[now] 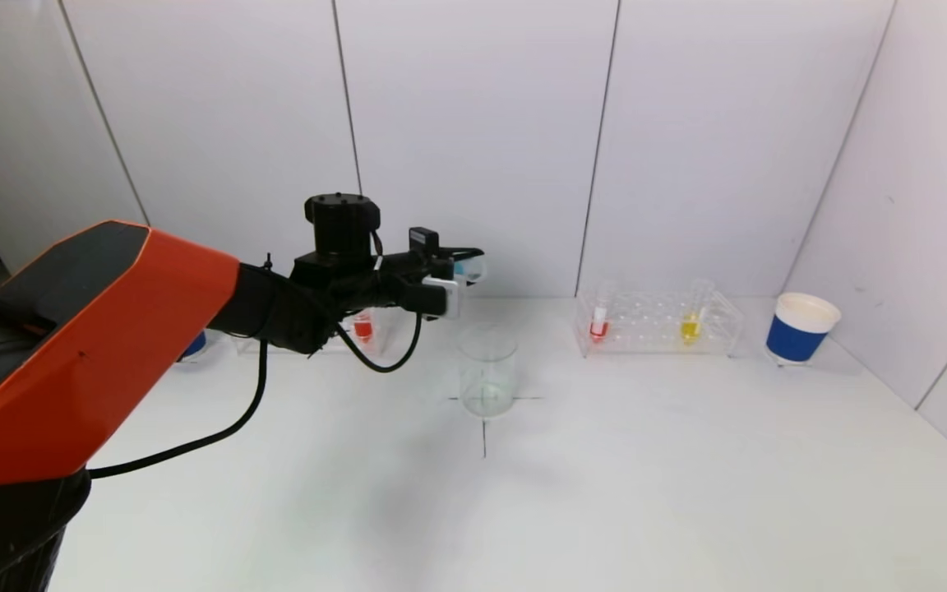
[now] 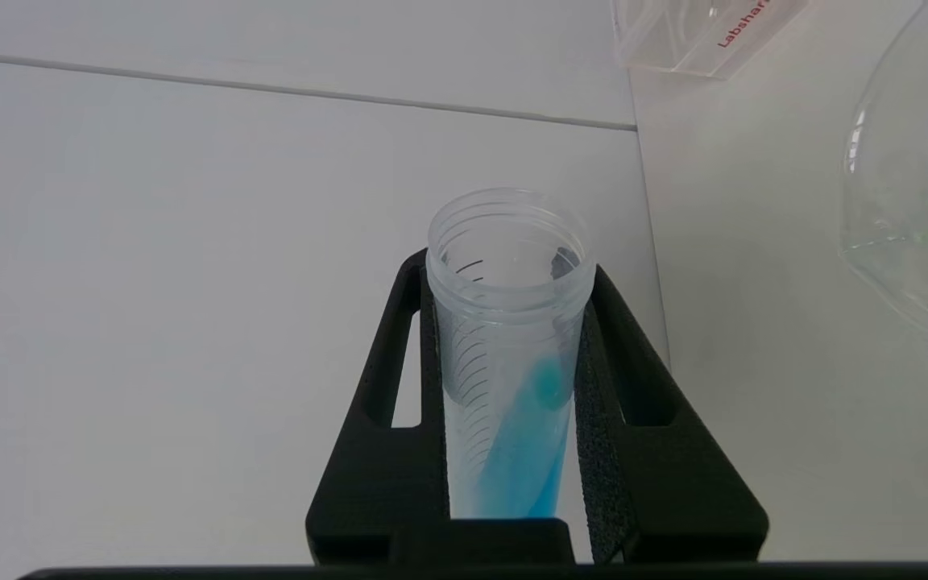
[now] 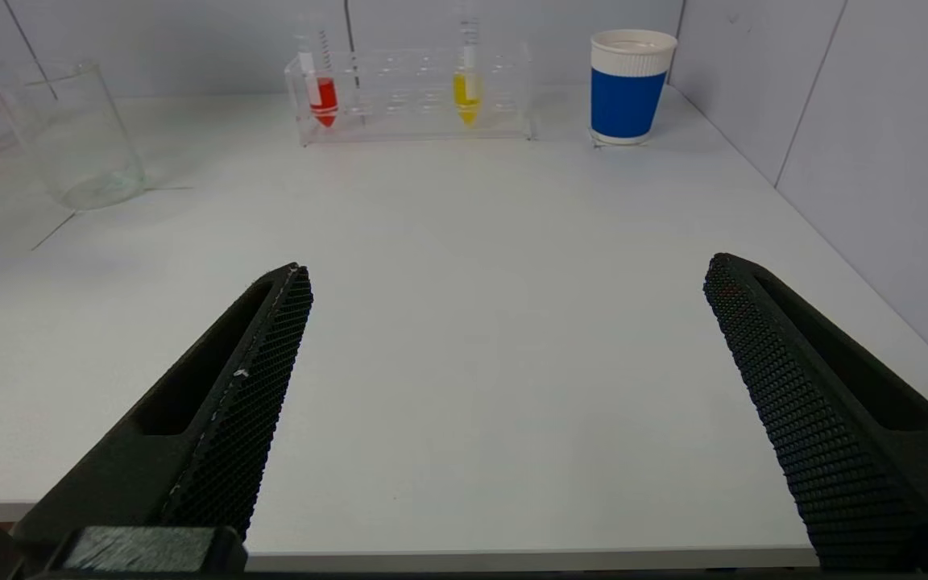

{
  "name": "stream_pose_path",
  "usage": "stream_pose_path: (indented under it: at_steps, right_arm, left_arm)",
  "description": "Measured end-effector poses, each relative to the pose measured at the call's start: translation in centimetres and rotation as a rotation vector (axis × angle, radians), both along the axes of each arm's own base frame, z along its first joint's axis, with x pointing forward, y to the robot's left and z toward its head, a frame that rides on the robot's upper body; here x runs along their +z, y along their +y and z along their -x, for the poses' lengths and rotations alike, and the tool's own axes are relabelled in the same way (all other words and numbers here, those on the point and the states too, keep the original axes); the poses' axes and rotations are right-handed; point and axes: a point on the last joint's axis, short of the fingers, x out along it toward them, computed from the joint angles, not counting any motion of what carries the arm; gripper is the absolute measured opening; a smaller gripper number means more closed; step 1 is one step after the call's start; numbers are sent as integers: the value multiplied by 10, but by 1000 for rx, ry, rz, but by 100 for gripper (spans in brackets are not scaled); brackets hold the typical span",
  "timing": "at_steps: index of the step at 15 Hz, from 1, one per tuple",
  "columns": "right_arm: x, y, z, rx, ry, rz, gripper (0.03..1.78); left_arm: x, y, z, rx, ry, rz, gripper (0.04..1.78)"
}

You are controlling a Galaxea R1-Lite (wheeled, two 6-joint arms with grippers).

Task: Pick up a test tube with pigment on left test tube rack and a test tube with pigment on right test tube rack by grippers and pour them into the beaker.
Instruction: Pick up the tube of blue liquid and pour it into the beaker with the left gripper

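Your left gripper [image 1: 465, 275] is clamped on the blue tube [image 2: 508, 362], tipped nearly level above the beaker [image 1: 487, 370], mouth pointing right, just short of its rim. Your right gripper [image 3: 504, 403], fingers wide apart, waits near the table's front edge.

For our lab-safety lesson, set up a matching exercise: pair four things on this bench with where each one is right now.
Things:
1. Blue tube
2. Yellow tube
3. Beaker
4. Cup

Places:
A. In the right rack
B. Beside the right rack, on the robot's right
C. Tilted in the left gripper, near the beaker
D. On the table's cross mark

Pairs: 1-C, 2-A, 3-D, 4-B
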Motion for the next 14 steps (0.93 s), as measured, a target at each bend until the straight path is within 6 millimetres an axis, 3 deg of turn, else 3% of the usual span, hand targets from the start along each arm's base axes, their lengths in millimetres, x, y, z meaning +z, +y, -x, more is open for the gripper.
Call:
stream_pose_path:
  at_steps: [14]
  right_arm:
    - [0, 0, 0, 0, 0, 0, 177]
  left_arm:
    - [-3, -3, 14, -85, -122, -45, 46]
